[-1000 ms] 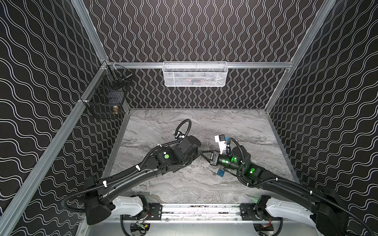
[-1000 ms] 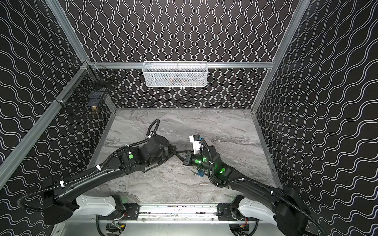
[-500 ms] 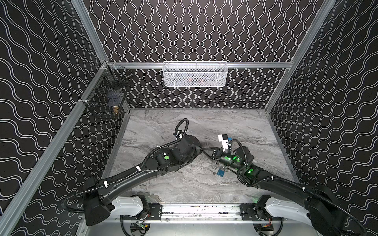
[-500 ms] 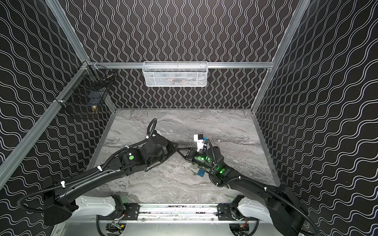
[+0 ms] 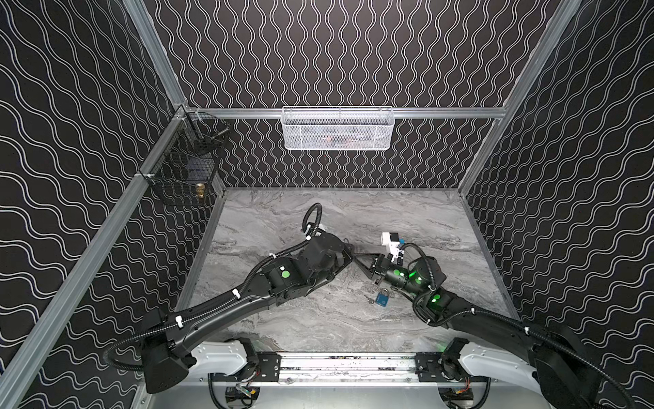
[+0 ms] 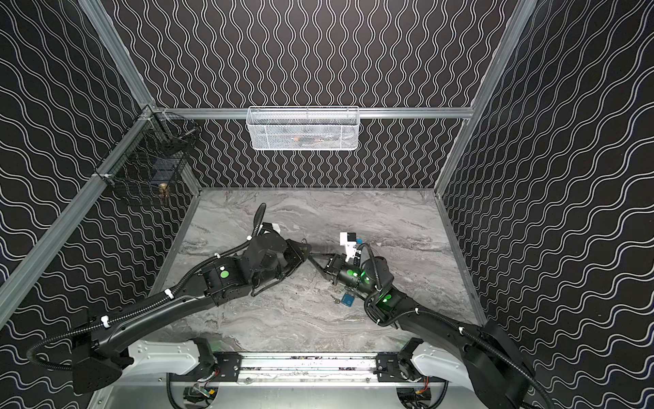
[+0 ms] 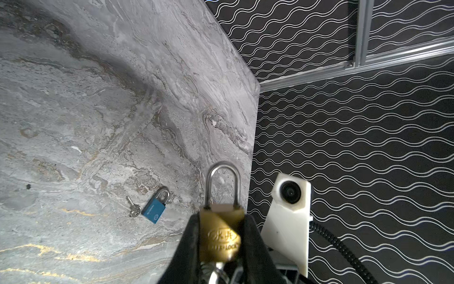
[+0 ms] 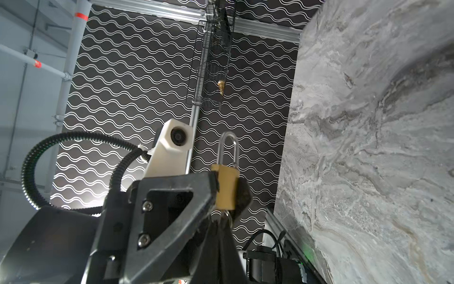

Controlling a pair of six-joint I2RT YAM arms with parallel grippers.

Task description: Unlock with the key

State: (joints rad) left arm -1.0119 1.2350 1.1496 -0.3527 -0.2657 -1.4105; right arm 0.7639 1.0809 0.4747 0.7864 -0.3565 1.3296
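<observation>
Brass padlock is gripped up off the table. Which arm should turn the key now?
Right. The left gripper clamps the brass padlock body, shackle closed, while the right gripper sits shut on the key at its base, likely ready to twist.

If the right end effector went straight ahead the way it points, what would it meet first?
The brass padlock, held in the left end effector. The right end effector, shut on the key, points at its underside; whether the key is already in, I cannot tell.

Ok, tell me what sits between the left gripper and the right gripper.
The brass padlock: clamped in the left gripper, its base toward the shut right gripper. Both wrist views show it.
</observation>
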